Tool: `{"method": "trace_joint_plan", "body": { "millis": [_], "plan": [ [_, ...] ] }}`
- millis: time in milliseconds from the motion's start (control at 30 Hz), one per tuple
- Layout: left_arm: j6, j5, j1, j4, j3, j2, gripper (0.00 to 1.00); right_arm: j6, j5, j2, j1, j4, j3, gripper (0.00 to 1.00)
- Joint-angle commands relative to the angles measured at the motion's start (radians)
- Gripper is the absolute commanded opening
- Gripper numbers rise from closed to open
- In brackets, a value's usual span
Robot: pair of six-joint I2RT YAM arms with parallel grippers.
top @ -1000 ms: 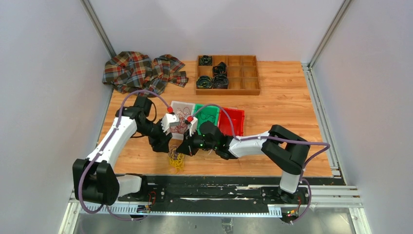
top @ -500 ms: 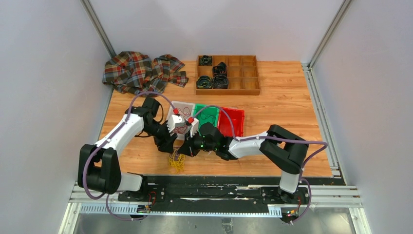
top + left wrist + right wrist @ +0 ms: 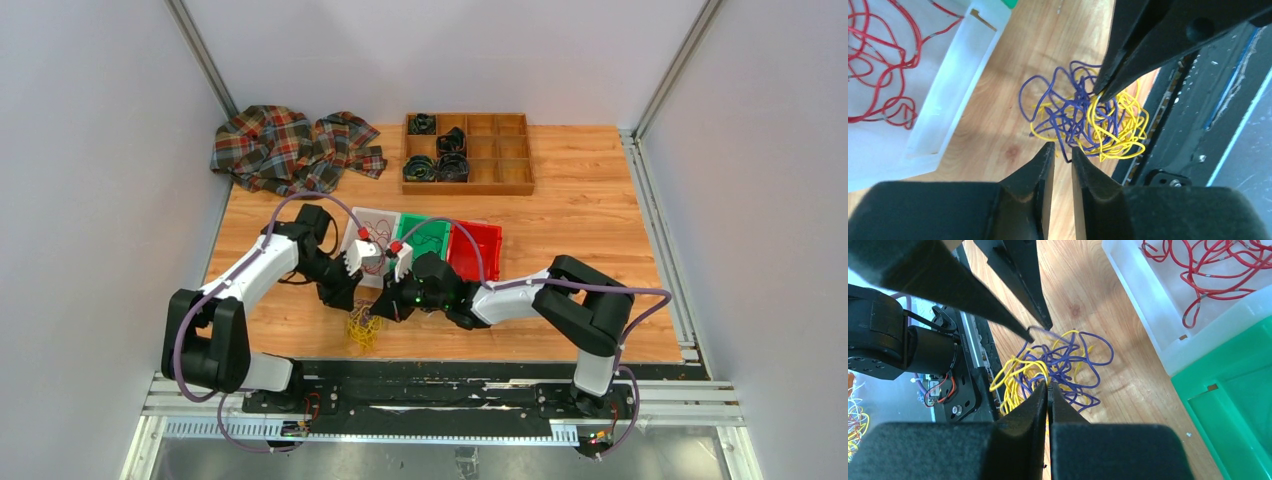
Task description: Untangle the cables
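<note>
Cables (image 3: 1088, 120), purple and yellow, tangled at the near edge of the worktop (image 3: 1048, 40): we judge them light, limp and springy, best pinched by one outer loop; right pincer (image 3: 1048, 387) closed tight, tips among them; left pincer (image 3: 1062, 150) a slit apart, grip unclear to us.

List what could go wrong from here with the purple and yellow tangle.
The right gripper is shut on the tangle where yellow and purple strands cross, so pulling could tighten the knot rather than free one colour.
The left gripper has a thin purple strand at its narrow gap; it may slip out.
The tangle is by the edge of the table; dropped strands could fall off.
</note>
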Motion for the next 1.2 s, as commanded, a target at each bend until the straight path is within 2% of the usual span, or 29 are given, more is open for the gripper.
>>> {"method": "trace_joint_plan", "body": {
  "millis": [0,33,133,300,600,1000,1100,1167],
  "plan": [
    [-0.04,-0.053,-0.007,0.067,0.013,-0.017,0.12,0.011,0.023,-0.008,-0.011,0.019,-0.03,0.01],
    [-0.059,-0.061,-0.007,0.078,0.02,-0.023,0.06,0.011,0.025,-0.013,-0.011,0.019,-0.037,0.01],
    [-0.103,-0.066,-0.007,0.083,0.054,-0.06,0.02,0.013,0.033,-0.03,-0.014,0.016,-0.057,0.01],
    [-0.156,-0.117,-0.007,0.058,0.129,-0.18,0.01,0.024,0.033,-0.064,-0.019,0.007,-0.088,0.01],
    [-0.155,-0.288,-0.006,-0.059,0.376,-0.371,0.0,0.036,0.093,-0.183,-0.022,-0.089,-0.165,0.01],
    [-0.219,-0.422,-0.007,-0.016,0.903,-0.351,0.01,0.087,0.237,-0.306,-0.021,-0.295,-0.234,0.0],
    [-0.22,-0.433,-0.007,0.045,0.968,-0.36,0.01,0.082,0.276,-0.337,-0.018,-0.378,-0.221,0.01],
    [-0.22,-0.373,-0.007,0.044,0.994,-0.362,0.01,0.067,0.288,-0.364,-0.015,-0.411,-0.207,0.03]
  ]
}}
